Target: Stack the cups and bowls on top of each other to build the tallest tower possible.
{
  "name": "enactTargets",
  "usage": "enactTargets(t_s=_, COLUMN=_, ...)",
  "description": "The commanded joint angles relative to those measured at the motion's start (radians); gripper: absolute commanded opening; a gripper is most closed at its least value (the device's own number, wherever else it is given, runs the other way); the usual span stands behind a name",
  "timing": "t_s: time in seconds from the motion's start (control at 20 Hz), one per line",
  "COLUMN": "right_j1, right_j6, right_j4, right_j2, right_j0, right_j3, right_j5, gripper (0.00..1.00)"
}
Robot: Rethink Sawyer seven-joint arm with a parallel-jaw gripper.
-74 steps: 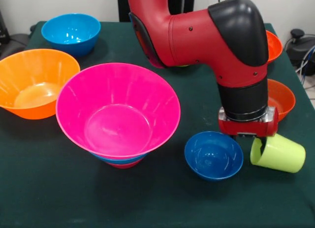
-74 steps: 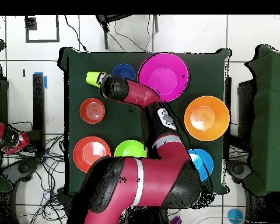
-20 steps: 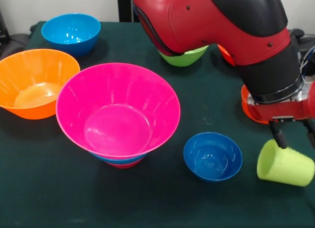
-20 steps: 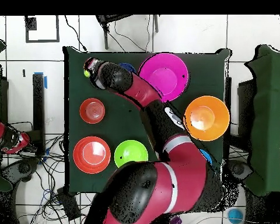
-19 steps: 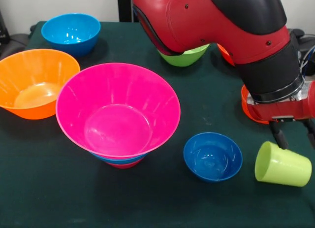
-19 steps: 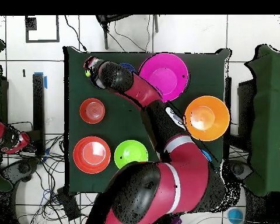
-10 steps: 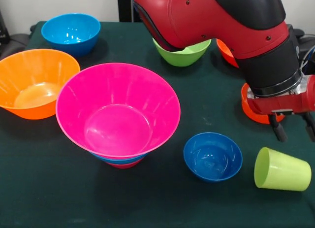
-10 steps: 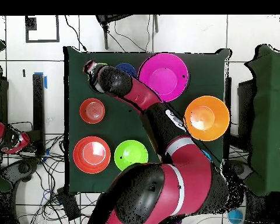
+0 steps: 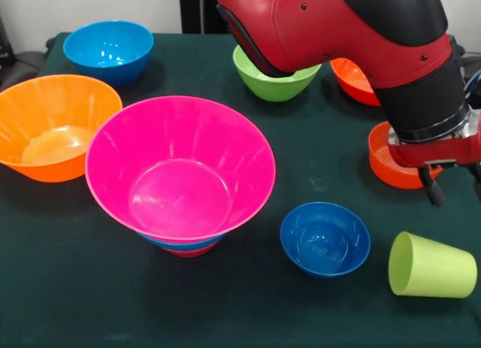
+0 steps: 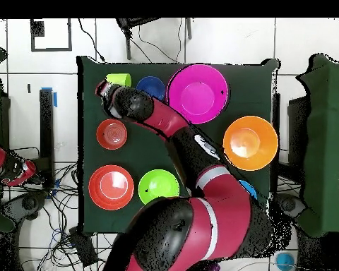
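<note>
At the lower right of the front view, the lime cup (image 9: 432, 266) lies on its side on the green table (image 9: 316, 149), its open mouth turned toward the small blue bowl (image 9: 325, 238) just beside it to the left. My gripper (image 9: 456, 186) hangs above the cup at the right edge of that view, clear of it, with nothing between its two dark fingers (image 9: 431, 189), which stand spread apart; the second finger is partly cut off by the frame edge. Behind my gripper sits a red-orange bowl (image 9: 394, 158), and another red-orange bowl (image 9: 355, 80) shows farther up, next to the green bowl (image 9: 269, 81) that my arm partly covers.

Left of centre, the large pink bowl (image 9: 180, 167) rests upright on a short pile: a blue rim (image 9: 186, 243) peeks out under it, and a crimson piece (image 9: 188, 251) under that. The big orange bowl (image 9: 51, 124) sits at the left edge, close beside the pink one, and a medium blue bowl (image 9: 109, 49) stands alone in the upper left.

From overhead, the cup (image 10: 119, 80) lies near the table's top left corner, the small blue bowl (image 10: 150, 87) just right of it and the pink bowl (image 10: 197, 92) right again. My gripper (image 10: 101, 89) sits just below and left of the cup.
</note>
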Motion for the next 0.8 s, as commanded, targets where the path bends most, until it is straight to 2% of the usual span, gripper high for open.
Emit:
enactTargets(t_s=0.05, right_j1=0.026, right_j6=0.046, right_j4=-0.104, right_j2=-0.122, right_j0=0.047, right_j3=-0.024, right_j5=-0.037, gripper=1.00)
enactTargets(t_s=0.45, right_j1=0.010, right_j6=0.059, right_j4=-0.144, right_j2=-0.196, right_j0=0.078, right_j3=-0.050, right_j5=-0.039, gripper=1.00)
enactTargets(t_s=0.55, right_j1=0.007, right_j6=0.065, right_j4=-0.140, right_j2=-0.221, right_j0=0.094, right_j3=-0.080, right_j5=-0.016, gripper=1.00)
enactTargets(t_s=0.8, right_j1=0.007, right_j6=0.067, right_j4=-0.132, right_j2=-0.209, right_j0=0.088, right_j3=-0.105, right_j5=-0.024, gripper=1.00)
